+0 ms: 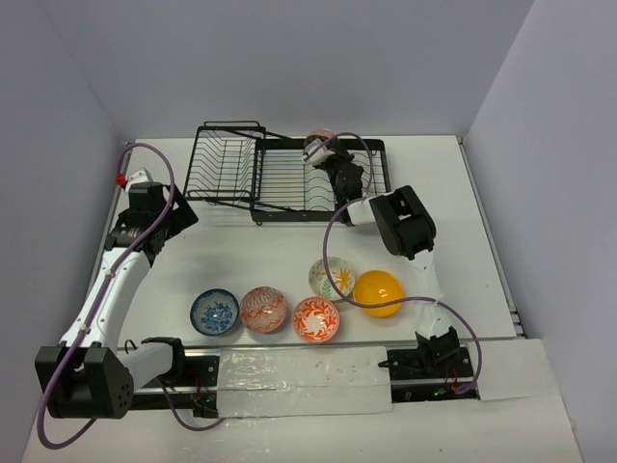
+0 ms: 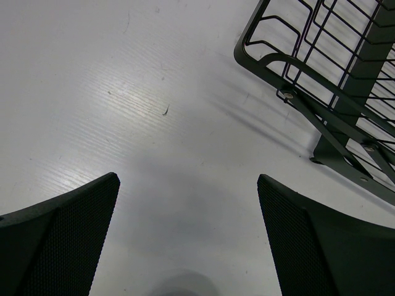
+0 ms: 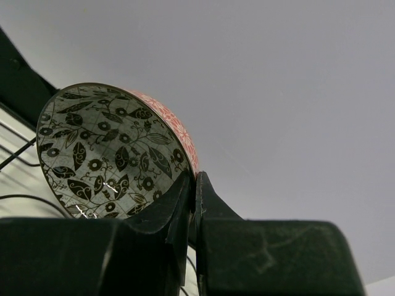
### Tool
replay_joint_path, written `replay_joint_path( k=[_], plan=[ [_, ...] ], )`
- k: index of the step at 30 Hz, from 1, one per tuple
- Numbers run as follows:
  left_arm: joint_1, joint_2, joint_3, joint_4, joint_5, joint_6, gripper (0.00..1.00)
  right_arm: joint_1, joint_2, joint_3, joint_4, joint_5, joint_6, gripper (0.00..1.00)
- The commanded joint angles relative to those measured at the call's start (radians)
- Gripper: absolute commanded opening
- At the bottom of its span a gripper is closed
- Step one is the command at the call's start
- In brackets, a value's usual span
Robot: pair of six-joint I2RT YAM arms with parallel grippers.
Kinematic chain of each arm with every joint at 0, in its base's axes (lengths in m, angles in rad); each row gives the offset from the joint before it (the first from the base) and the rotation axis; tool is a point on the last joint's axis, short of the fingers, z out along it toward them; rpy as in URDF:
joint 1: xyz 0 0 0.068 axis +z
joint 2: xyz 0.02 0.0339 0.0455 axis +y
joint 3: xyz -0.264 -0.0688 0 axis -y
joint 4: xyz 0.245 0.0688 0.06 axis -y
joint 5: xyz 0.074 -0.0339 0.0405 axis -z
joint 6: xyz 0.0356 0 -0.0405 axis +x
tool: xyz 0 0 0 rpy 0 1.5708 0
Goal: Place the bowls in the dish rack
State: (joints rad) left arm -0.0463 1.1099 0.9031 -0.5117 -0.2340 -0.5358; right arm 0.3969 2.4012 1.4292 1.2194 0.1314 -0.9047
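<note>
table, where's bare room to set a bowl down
Bare: the strip between the rack and the blue bowl, and right of the yellow bowl. Crowded: the bowl row in front; the left arm covers the left side.

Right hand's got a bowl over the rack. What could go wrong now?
The right hand pinches the pink-patterned bowl by its rim alone, so it may twist or slip.
Released off a divider slot, it could tip flat in the dish rack.
The open left hand sits near the rack's corner and could nudge it.
</note>
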Motion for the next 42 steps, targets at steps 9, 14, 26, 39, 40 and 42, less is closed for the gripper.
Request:
replay_joint_path(
  k=[9, 14, 26, 39, 40, 42],
  plan=[
    [0.005, -0.01, 0.002, 0.035, -0.019, 0.007, 0.99, -0.018, 0.038, 0.07, 0.144, -0.062, 0.023, 0.0],
    [0.005, -0.005, 0.002, 0.035, -0.016, 0.007, 0.99, -0.021, 0.036, 0.057, 0.147, -0.079, 0.018, 0.0],
    [0.005, -0.021, 0.005, 0.033, -0.018, 0.008, 0.99, -0.024, 0.007, -0.015, 0.123, -0.15, 0.013, 0.0],
    [0.003, -0.039, 0.003, 0.033, -0.01, 0.011, 0.99, -0.024, 0.01, -0.027, 0.112, -0.173, 0.003, 0.0],
    [0.005, -0.039, 0.003, 0.035, -0.01, 0.011, 0.99, -0.024, 0.01, -0.03, 0.112, -0.177, 0.001, 0.0],
    [0.005, -0.041, 0.003, 0.033, -0.013, 0.01, 0.99, -0.024, 0.007, -0.038, 0.109, -0.182, 0.001, 0.0]
  ],
)
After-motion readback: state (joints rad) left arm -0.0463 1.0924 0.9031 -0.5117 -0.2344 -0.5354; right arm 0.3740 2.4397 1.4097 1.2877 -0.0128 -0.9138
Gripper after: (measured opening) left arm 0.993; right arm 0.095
